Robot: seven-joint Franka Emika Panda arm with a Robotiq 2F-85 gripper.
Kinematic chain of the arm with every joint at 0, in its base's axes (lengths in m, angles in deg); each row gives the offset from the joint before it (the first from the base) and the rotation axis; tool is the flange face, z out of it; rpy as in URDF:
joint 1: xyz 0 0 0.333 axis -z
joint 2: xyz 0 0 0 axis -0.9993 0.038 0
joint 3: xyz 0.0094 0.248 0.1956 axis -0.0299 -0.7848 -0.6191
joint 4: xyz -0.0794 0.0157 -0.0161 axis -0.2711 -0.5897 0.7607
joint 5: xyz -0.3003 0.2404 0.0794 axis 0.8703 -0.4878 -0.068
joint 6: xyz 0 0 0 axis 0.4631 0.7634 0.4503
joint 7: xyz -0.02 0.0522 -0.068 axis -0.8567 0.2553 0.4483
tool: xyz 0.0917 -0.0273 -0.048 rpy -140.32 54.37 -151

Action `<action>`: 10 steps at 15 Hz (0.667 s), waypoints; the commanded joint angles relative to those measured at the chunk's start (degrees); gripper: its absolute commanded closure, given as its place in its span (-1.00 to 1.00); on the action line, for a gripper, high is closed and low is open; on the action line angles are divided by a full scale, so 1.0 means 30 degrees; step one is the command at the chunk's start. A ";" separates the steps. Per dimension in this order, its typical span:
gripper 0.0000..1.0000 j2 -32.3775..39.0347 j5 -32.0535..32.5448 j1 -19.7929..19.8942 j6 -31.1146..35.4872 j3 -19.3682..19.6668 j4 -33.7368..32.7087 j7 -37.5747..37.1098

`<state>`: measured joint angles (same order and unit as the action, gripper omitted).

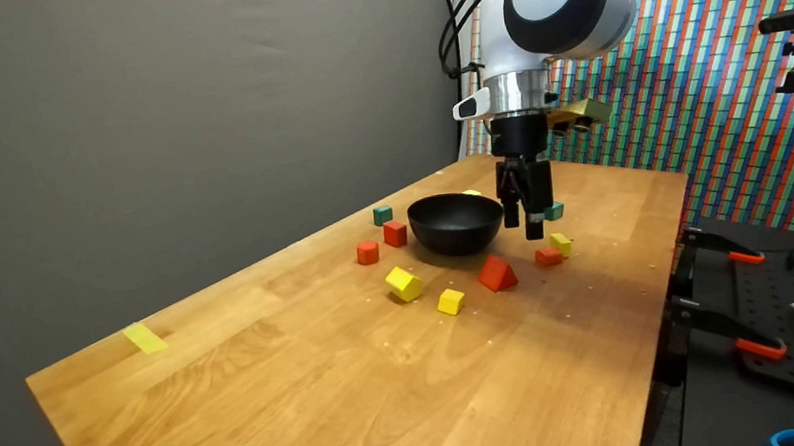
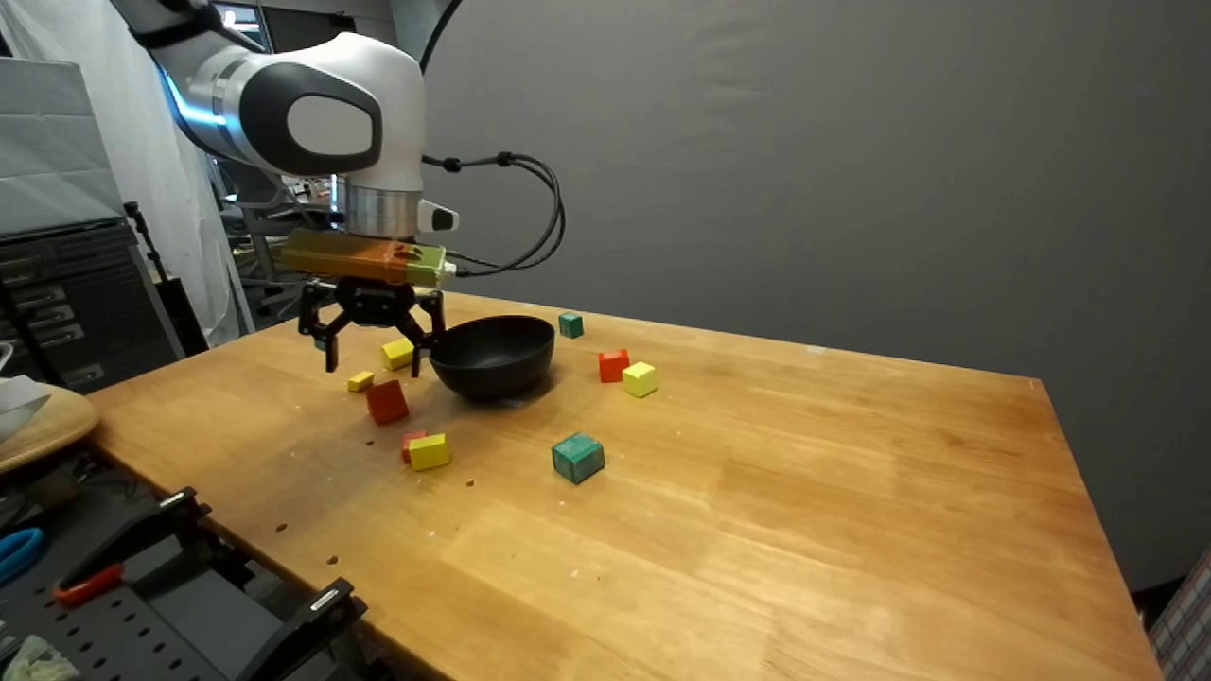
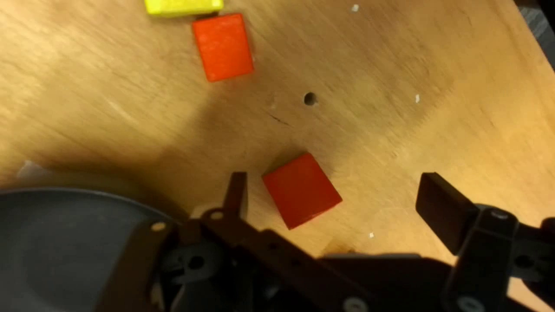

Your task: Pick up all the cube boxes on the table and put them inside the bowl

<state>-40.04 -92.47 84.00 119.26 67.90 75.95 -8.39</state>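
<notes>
Blocks (image 1: 450, 301) around a black bowl (image 1: 453, 239), jaws wide apart

In both exterior views the gripper (image 2: 374, 371) hangs pointing down just beside the bowl. The wrist view alone looks straight down between its parted jaws, where a dark red block (image 3: 302, 190) shows; farther up lie an orange-red block (image 3: 223, 47) and a cropped yellow block (image 3: 184, 6).

In an exterior view a red triangular prism (image 1: 497, 274) shows its end, a flat yellow strip (image 1: 145, 337) lies near the corner of the wood-grain table (image 1: 356, 402), and one yellow block (image 1: 471, 192) shows just its top past the bowl's rim. A multicoloured backdrop (image 1: 720, 97) rises behind.

In an exterior view a red cube (image 2: 613, 365) and a yellow cube (image 2: 640, 378) are plain, close beside each other; a green cube (image 2: 577, 458) stands apart, and a round wooden disc (image 2: 57, 430) is half in view.

Counted: one bowl, one gripper, two fingers (image 3: 446, 208). Where the prism's end shows, ten blocks appear: four red, four yellow, two green. Where the disc shows, nine are clear: three red, four yellow, two green; a teal patch (image 2: 320, 345) behind a finger is too small to name. The wrist view takes in three: two reddish, one yellow. All of them stand on the table, around the upright bowl.
</notes>
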 commanded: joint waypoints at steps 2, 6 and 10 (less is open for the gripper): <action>-1.00 0.0177 0.0651 0.0697 0.0705 -0.0390 0.0152 0.1596; -1.00 -0.0082 0.1232 0.0471 0.3185 -0.0349 0.0920 0.1386; -1.00 0.0388 0.0936 0.0494 0.4712 -0.1002 0.0978 0.0988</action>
<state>-39.29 -90.03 85.07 129.22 66.79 78.45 -3.49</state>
